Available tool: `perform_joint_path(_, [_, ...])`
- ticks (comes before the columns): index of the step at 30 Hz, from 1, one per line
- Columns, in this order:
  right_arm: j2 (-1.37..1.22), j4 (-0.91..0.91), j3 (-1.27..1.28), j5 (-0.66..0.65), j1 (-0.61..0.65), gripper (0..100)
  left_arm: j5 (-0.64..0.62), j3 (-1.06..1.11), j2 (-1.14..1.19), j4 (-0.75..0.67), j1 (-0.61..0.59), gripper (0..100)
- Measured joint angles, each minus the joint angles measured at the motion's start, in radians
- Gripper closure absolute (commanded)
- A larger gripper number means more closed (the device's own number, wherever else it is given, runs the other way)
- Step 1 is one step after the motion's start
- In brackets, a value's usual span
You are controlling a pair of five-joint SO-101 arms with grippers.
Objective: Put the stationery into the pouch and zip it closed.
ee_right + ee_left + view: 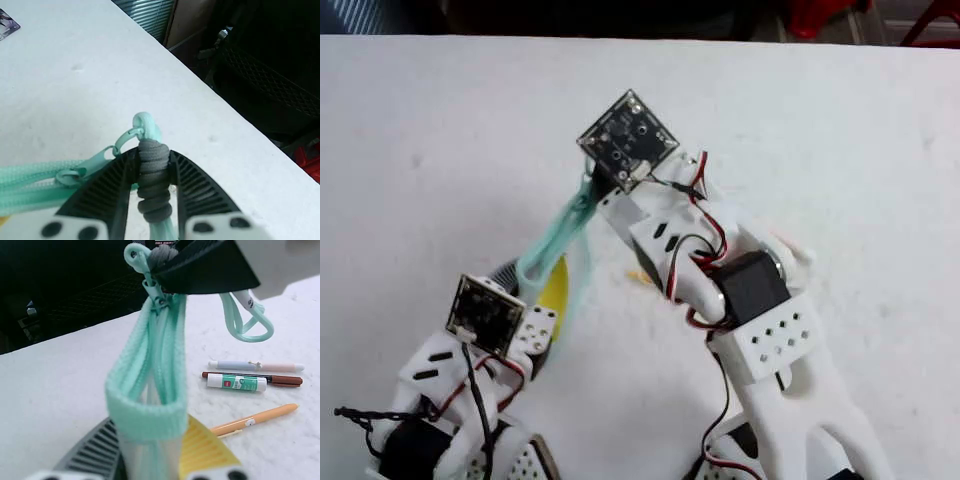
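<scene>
Pouch [150, 405] of mint colour is stretched between both tools. The left tool [150, 460] is closed on one end, and the right tool [152, 160] is closed on the grey cord [152, 185] at the zipper. Glue stick [236, 383] and orange pen [255, 419] lie on the worktop [60, 380], apart from the pouch.

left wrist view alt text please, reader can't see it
A mint-green pouch is clamped in the left gripper, while the right gripper pinches the grey cord on its zipper at the far end. On the white table lie a pale pen, a brown pen, a glue stick and an orange pen.
</scene>
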State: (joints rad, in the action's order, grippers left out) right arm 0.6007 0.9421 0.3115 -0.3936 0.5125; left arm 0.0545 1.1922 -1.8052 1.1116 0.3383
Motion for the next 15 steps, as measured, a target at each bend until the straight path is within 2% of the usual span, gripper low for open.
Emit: perform_joint_path(15, [-0.003, -0.008, -0.015, 0.0, -0.029, 98.1, 0.002, 0.0, 0.0, 0.0, 0.0, 98])
